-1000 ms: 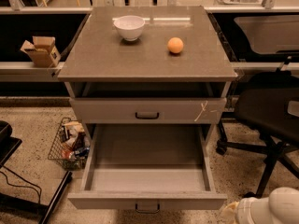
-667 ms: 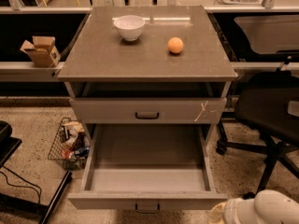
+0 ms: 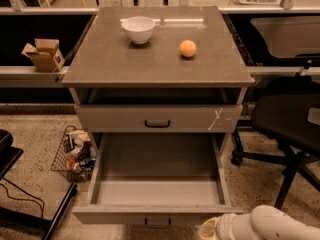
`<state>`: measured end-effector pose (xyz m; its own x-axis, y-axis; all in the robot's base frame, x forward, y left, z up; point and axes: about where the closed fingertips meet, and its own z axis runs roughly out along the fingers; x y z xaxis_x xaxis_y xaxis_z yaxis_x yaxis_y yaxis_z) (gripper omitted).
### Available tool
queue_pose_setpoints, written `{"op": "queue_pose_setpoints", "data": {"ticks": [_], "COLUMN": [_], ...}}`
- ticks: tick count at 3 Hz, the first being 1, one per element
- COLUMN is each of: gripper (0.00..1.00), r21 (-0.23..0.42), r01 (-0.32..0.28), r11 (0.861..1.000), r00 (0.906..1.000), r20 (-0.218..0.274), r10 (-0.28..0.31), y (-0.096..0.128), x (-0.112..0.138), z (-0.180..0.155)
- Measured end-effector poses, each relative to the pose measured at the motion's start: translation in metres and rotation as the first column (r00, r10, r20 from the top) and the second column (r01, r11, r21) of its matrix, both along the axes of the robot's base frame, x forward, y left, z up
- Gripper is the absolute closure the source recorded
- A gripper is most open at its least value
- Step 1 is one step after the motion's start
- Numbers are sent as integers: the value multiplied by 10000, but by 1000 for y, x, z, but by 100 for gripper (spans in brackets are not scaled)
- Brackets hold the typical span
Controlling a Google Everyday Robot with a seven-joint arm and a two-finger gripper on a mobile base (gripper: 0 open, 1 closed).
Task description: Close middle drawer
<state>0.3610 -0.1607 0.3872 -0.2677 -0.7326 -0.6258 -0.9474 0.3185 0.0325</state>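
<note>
The middle drawer is seen pulled far out of the cabinet, its grey inside lying bare and its front standing nearest the camera at the bottom of the view, with a small dark handle at the centre of that front. Above it, the top drawer is set much further back, with a dark handle of its own and white scratch marks near its right end. The end effector is found low in the bottom right corner, just in front of the right part of the middle drawer's front, at the tip of a white arm that enters from the right edge. Only a pale yellowish tip of it is shown, so whether it is open or closed cannot be told, and contact with the drawer front cannot be made out either. On the worktop a white bowl is placed towards the back left and an orange to its right, the two well apart. A cardboard box is seen on a ledge to the left, a wire basket of clutter on the floor beside the cabinet's left side, and a black chair to the right.
</note>
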Motion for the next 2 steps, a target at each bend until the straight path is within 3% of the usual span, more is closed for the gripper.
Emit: {"op": "queue_pose_setpoints", "data": {"ticks": [1,2], "gripper": [100,100], "r21": [76,-186], "r01": [-28,-52], "r11": [10000,9998], "r00": [10000,9995], "r20": [-17,303], "r10": [28,58], "y": [4,15], "x": [0,21], "z": [-3,-17]}}
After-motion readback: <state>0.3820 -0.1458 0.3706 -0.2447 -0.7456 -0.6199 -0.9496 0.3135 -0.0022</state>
